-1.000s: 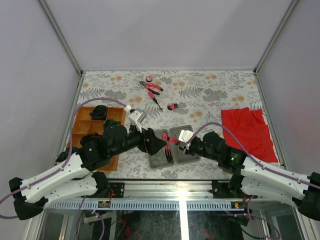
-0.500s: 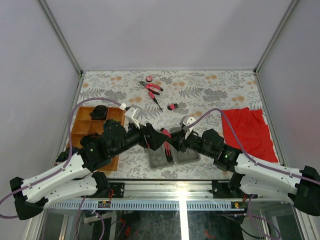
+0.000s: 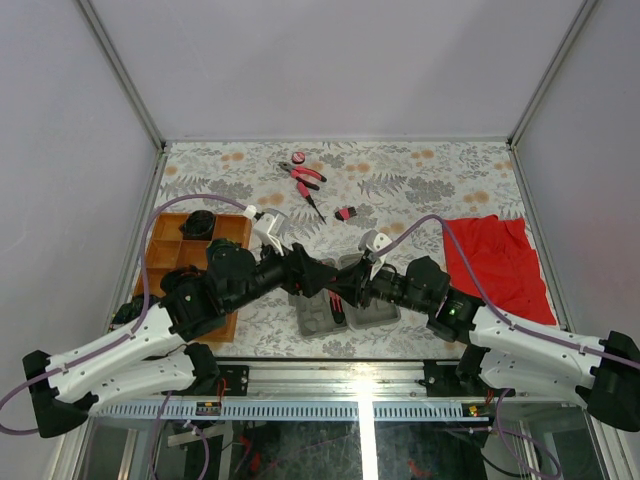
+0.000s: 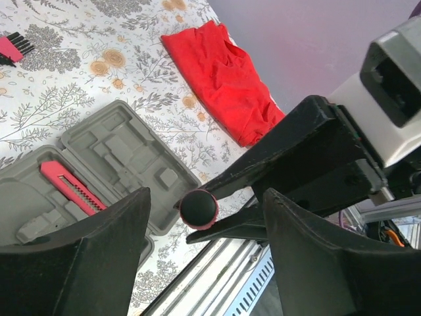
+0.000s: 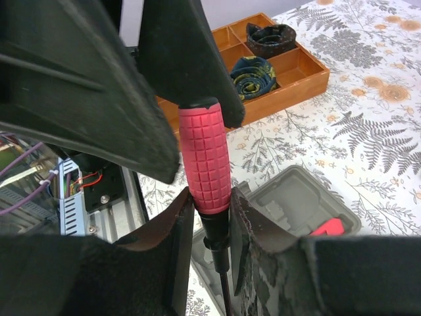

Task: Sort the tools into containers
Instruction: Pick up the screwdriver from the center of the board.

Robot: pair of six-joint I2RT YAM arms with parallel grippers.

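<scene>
Just above the near edge of the grey case (image 4: pixel 125 145), the right gripper (image 5: pixel 210 217) pinches a screwdriver (image 5: pixel 204 158) at the base of its pink handle, with the shaft roughly level. The left gripper (image 4: pixel 205 204) is spread around the handle's black butt end, with a gap showing on each side, so it grips nothing.

This looks like a hand-over in mid-air. If the right gripper lets go before the left one has closed firmly, the screwdriver could drop onto the case or roll off the near edge of the surface. A grip on the rounded end alone may also let the screwdriver tilt and slip.

A pink-red knife (image 4: pixel 69 187) already lies in one recess of the case. The wooden tray (image 5: pixel 289 92) is to the left of the case and the red cloth (image 4: pixel 220 79) to its right. Beyond the case, a short pink bit (image 3: pixel 346 213), the pliers (image 3: pixel 305 175) and a pink disc (image 3: pixel 298 158) remain unsorted on the surface.
</scene>
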